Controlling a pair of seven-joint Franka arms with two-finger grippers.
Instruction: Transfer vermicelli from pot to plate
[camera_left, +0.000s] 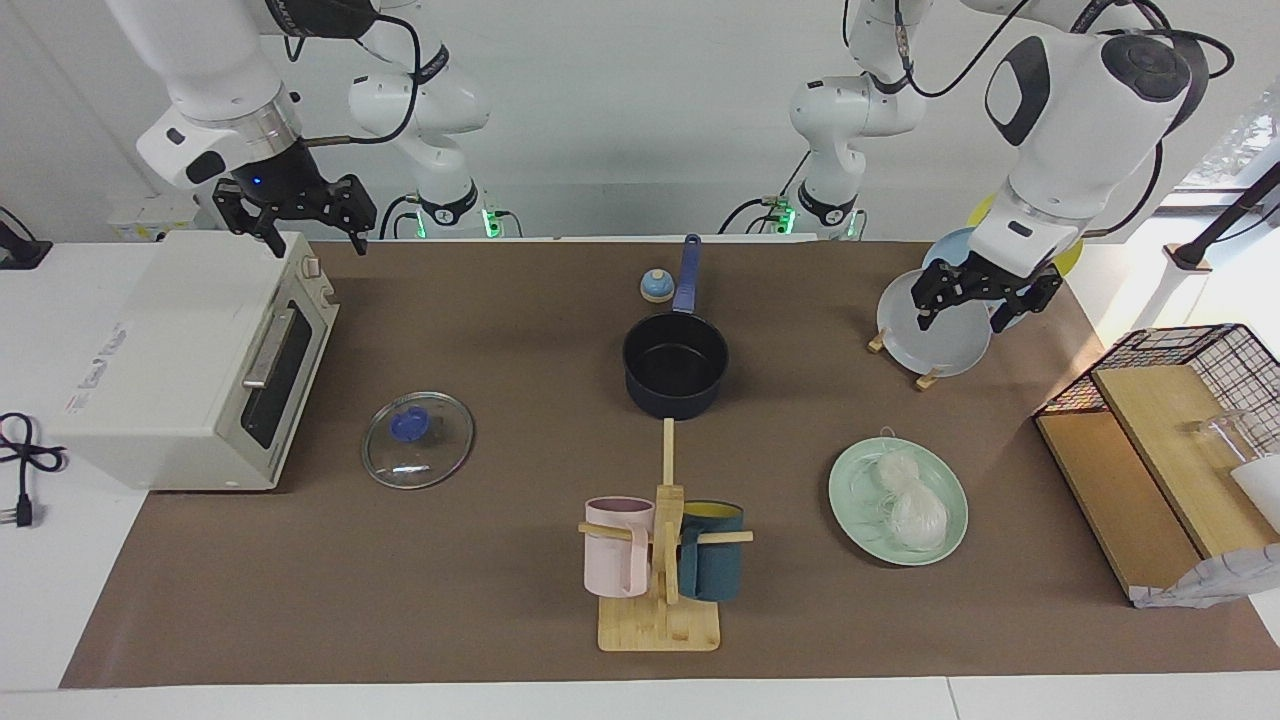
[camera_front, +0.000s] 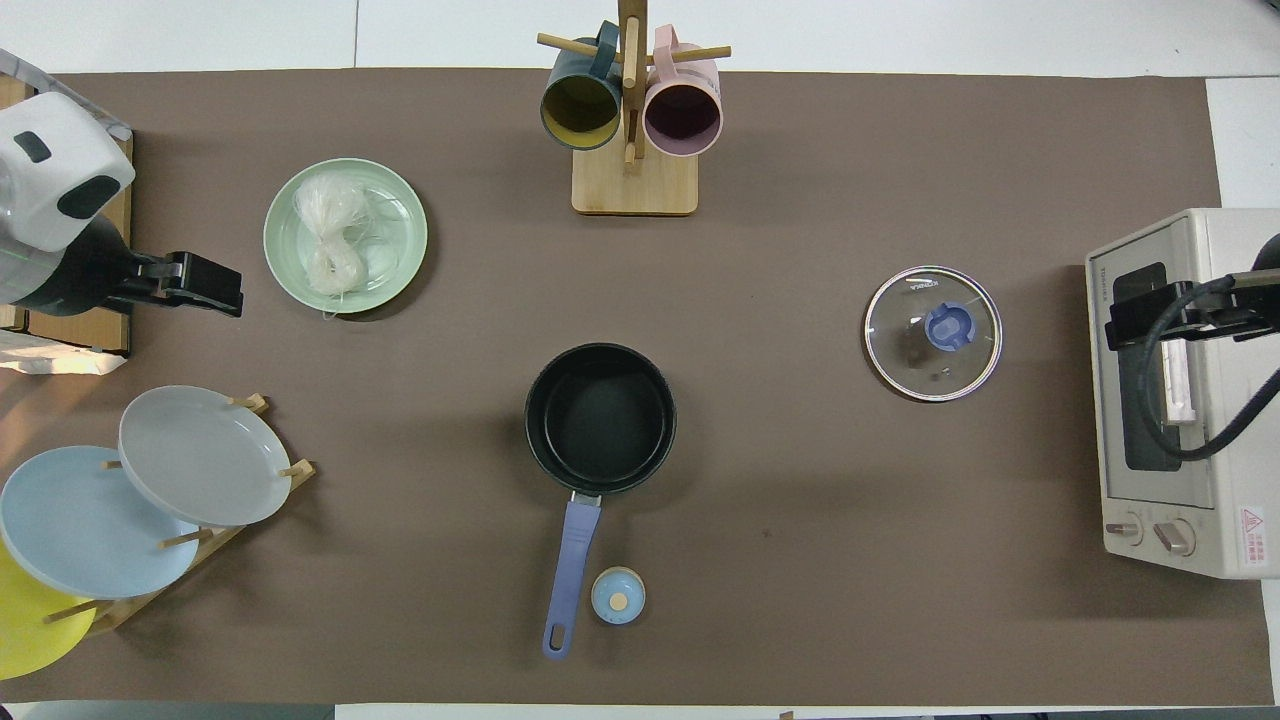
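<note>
I see left gripper (camera_left: 975, 295) fingers spread wide, holding nothing, hanging over counter near plate (camera_left: 935, 335) rack at left arm's end. Right gripper (camera_left: 305, 222) fingers also wide, holding nothing, over toaster oven (camera_left: 190, 360).

Vermicelli (camera_left: 912, 500) lies on plate (camera_left: 850, 495) (two lumps, touching each other), on counter (camera_left: 480, 600) toward left arm's end, farther from robots than pot (camera_left: 675, 365). Pot stands mid-counter, inside bare, handle toward robots. Glass lid (camera_left: 418, 440) lies flat between pot and oven.
</note>
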